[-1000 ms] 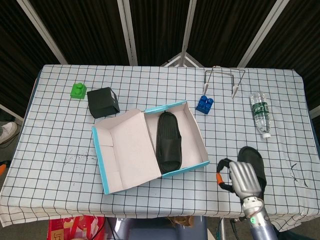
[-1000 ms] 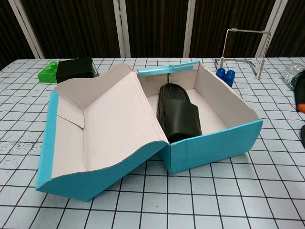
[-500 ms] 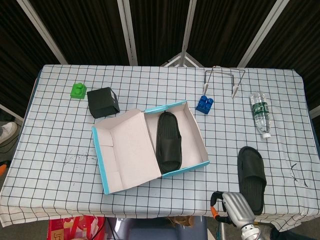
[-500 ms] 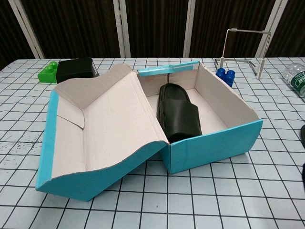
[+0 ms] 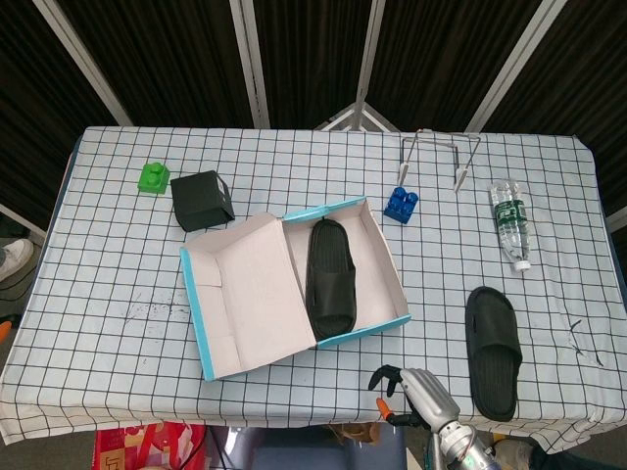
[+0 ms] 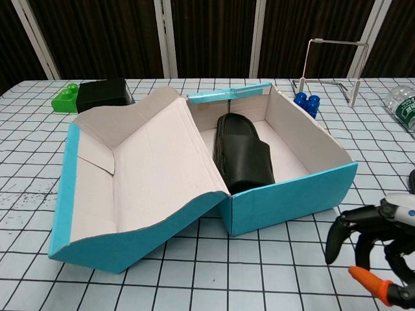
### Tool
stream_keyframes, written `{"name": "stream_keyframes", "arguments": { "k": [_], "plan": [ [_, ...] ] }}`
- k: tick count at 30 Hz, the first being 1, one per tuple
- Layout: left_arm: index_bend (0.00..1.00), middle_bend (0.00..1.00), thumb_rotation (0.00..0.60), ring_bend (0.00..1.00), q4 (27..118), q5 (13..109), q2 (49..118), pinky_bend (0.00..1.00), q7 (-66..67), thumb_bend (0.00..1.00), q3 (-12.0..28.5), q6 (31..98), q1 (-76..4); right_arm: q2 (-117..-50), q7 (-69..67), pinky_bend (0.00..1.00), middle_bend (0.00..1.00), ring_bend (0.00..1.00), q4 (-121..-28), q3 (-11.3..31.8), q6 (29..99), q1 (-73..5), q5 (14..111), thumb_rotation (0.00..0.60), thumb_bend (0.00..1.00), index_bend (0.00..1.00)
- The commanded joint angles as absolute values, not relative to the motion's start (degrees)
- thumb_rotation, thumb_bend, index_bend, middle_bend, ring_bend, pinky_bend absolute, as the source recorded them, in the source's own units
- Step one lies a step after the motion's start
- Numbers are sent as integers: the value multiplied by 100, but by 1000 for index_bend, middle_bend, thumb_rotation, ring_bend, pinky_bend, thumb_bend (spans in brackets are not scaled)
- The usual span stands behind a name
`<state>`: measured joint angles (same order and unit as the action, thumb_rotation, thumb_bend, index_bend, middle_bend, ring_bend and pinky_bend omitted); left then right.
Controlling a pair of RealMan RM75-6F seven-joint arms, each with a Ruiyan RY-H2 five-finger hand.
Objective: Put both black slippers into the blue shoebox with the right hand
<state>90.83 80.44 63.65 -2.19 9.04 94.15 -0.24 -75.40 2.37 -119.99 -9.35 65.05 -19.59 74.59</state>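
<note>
The blue shoebox (image 5: 384,266) (image 6: 292,196) stands open in the middle of the table, its lid folded out to the left. One black slipper (image 5: 328,277) (image 6: 242,158) lies inside it. The other black slipper (image 5: 492,350) lies on the cloth to the right of the box, near the front edge; in the chest view only a sliver of it (image 6: 412,183) shows at the right border. My right hand (image 5: 412,395) (image 6: 376,246) hovers at the table's front edge, left of that slipper, fingers half curled and empty. My left hand is out of sight.
A black box (image 5: 201,199) and a green block (image 5: 152,177) sit at the back left. A blue block (image 5: 401,204), a wire stand (image 5: 438,157) and a water bottle (image 5: 509,221) are at the back right.
My right hand has come off the loose slipper, pulling back toward the front edge and leftward. That slipper now lies fully uncovered. The box and the slipper in it have not moved.
</note>
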Motion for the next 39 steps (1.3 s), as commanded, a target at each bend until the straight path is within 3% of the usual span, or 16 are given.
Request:
{"name": "stream_keyframes", "arguments": {
  "k": [1,6,9,25,39],
  "plan": [
    [220,47,600,0,9082,8043,6370,43,-210,37,903,9410,-28,-7623,20,689,363,449,-11807,-725,6291,-2084,7343,600,507,429],
    [221,46,600,0,9081,8044,6376,43,-204,37,904,9398,-36,-7705,-83,522,356,440,-11671,-567,6119,-2158,7275,600,510,399],
    [222,46,600,0,9079,8045,6378,43,-208,37,903,9393,-38,-7744,-103,473,355,440,-11658,-522,6033,-2184,7237,600,509,395],
    [222,46,600,0,9063,8040,6390,43,-215,37,900,9335,-68,-7840,-543,443,355,438,-11798,-182,5324,-2538,7061,600,527,393],
    [223,46,600,0,9064,8039,6398,43,-195,37,890,9300,-85,-8143,-865,443,268,374,-11312,416,5034,-2881,6423,600,586,298]
  ]
}}
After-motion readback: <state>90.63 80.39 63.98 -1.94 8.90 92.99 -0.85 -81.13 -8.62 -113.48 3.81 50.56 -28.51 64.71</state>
